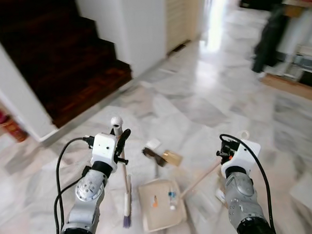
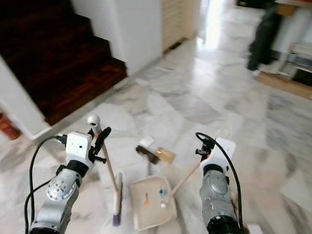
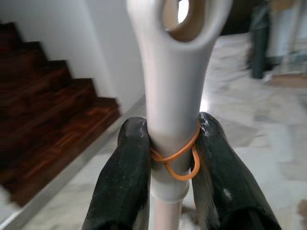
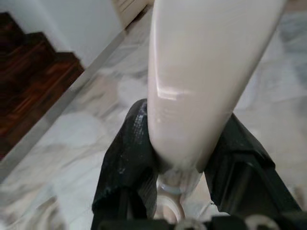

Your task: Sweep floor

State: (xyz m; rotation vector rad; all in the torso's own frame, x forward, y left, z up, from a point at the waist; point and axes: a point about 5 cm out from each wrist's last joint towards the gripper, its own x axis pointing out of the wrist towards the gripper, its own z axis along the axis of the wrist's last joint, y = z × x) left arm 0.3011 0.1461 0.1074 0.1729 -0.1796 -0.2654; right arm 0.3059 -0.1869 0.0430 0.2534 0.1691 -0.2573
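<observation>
Marble floor (image 1: 207, 102) spreads out before the robot near the foot of a dark wooden staircase (image 1: 65, 64). Its left gripper (image 3: 172, 158) has its jaws clamped on the pale upper handle of a broom (image 1: 124, 170), where an orange rubber band (image 3: 175, 160) loops the shaft; the broom stands nearly upright, its bristle head resting on the floor just left of a cream dustpan (image 1: 160, 199). The right gripper (image 4: 184, 158) has its jaws closed around the dustpan's long pale handle, which slants from the pan on the floor to the raised wrist. Small bits of litter lie inside the pan, and a brown piece of litter (image 1: 163, 157) and a white scrap sit on the floor just beyond it. A dark, blurred shape (image 1: 269, 39) stands at far right.
</observation>
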